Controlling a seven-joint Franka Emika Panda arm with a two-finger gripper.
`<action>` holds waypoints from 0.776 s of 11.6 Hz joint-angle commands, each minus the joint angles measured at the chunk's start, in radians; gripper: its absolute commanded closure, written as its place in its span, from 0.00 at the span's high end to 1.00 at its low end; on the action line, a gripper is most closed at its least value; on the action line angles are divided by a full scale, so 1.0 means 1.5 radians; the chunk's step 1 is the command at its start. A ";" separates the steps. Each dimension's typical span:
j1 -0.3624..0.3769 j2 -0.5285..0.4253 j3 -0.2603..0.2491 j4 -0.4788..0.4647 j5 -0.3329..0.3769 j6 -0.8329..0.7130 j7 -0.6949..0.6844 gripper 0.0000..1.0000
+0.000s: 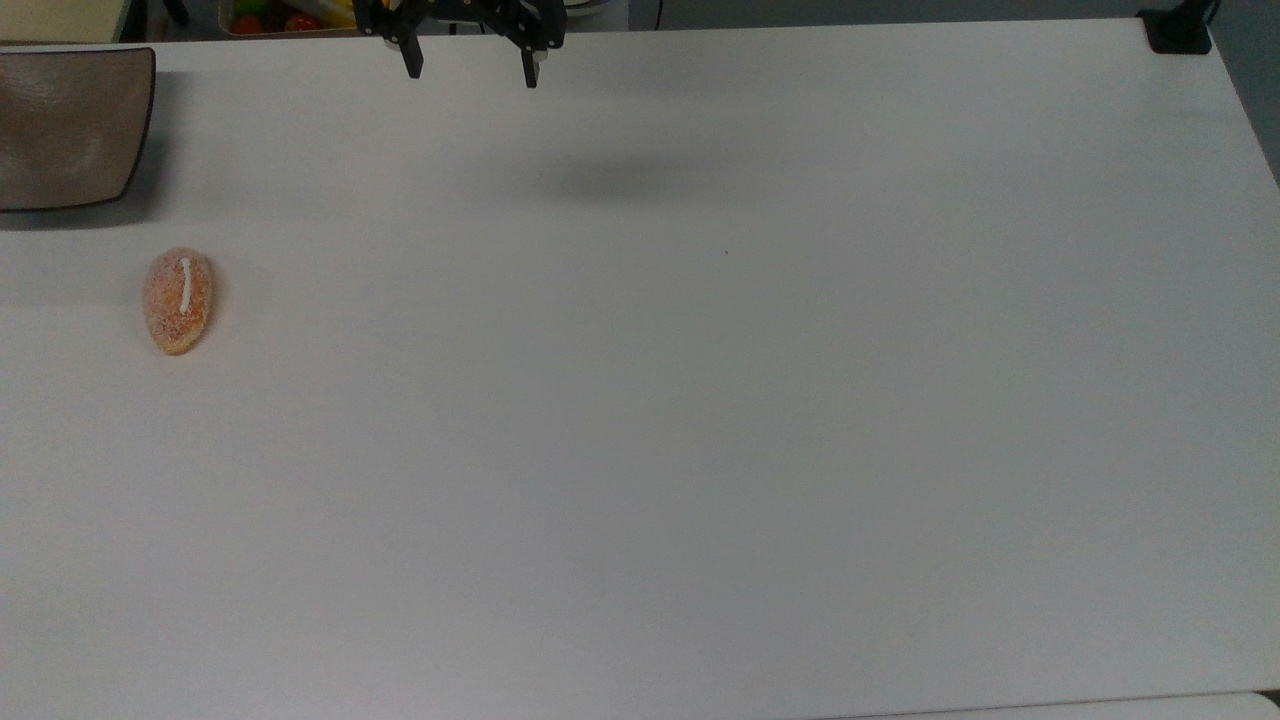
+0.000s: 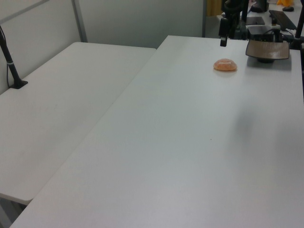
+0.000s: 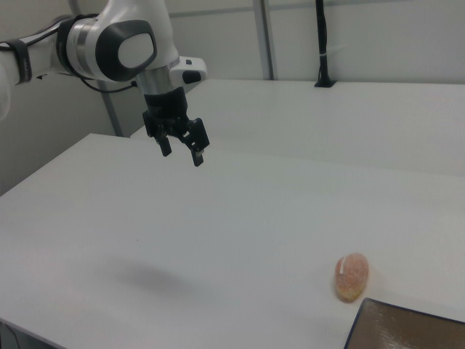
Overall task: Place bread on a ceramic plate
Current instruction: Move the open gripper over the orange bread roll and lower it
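White matte surface (image 1: 700, 400), plain and evenly lit, with one soft shadow patch at the far side in the top view. A second white table (image 2: 61, 109) abuts it on the left view's left. Pale grey partition wall (image 2: 137, 21) behind, with a metal upright (image 2: 79, 20). Black clamp post (image 2: 10, 61) at the second table's edge.

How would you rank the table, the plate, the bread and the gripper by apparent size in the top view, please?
1. Table, by far the largest.
2. Plate, though cut off by the frame's edge.
3. Gripper and bread: unsure, since the gripper hangs above the table, nearer the camera, and is partly cropped.
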 commanded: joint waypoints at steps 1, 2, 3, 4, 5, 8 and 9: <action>0.018 0.001 -0.012 -0.006 0.012 0.022 -0.015 1.00; 0.017 0.000 -0.011 -0.008 0.012 0.026 -0.014 1.00; 0.015 0.000 -0.011 -0.011 0.012 0.028 -0.013 1.00; 0.014 0.000 -0.011 -0.012 0.012 0.028 -0.013 1.00; 0.014 0.000 -0.011 -0.013 0.012 0.029 -0.014 1.00; 0.012 0.001 -0.011 -0.045 0.009 0.089 -0.016 1.00; 0.011 0.004 -0.012 -0.052 0.002 0.114 -0.016 1.00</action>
